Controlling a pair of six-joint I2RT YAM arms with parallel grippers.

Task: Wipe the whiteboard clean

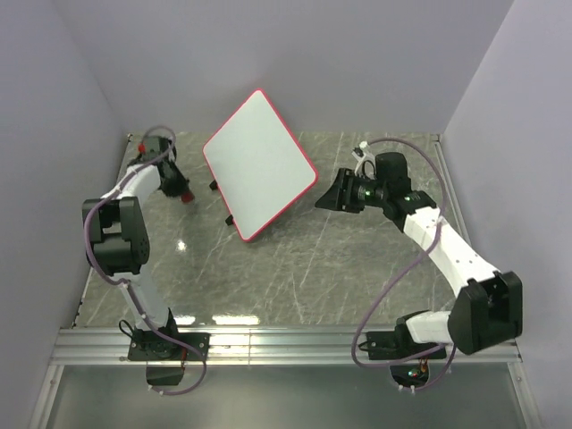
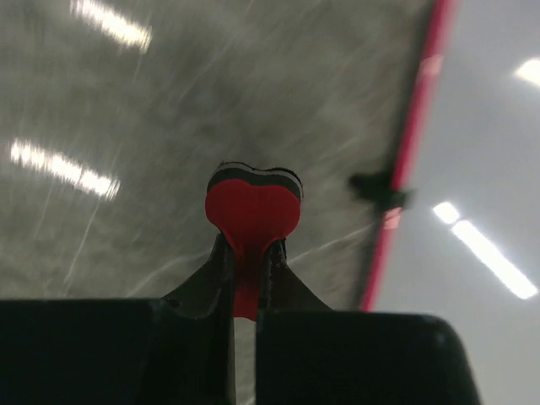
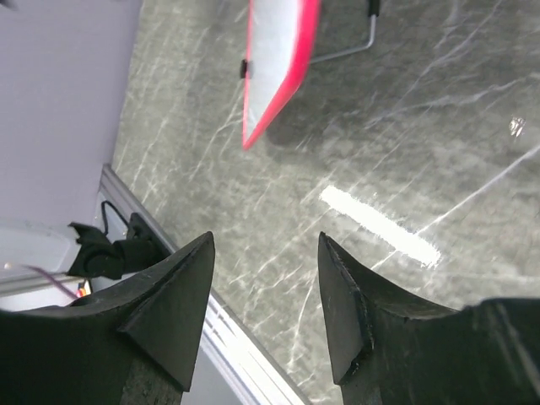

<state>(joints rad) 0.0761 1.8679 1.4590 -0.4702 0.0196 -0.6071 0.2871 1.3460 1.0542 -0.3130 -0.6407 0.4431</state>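
Observation:
The whiteboard (image 1: 258, 164) stands tilted on small black feet at the middle back of the table; its white face with a red-pink frame looks free of marks. Its edge shows in the left wrist view (image 2: 413, 152) and in the right wrist view (image 3: 274, 59). My left gripper (image 1: 182, 190) is shut on a small red bow-shaped piece with a black-and-white underside (image 2: 253, 211), a short way left of the board and apart from it. My right gripper (image 1: 329, 198) is open and empty, just right of the board's lower right edge.
The grey marbled tabletop (image 1: 295, 268) is enclosed by pale walls at the left, back and right. An aluminium rail (image 1: 286, 344) runs along the near edge, where both arm bases and cables sit.

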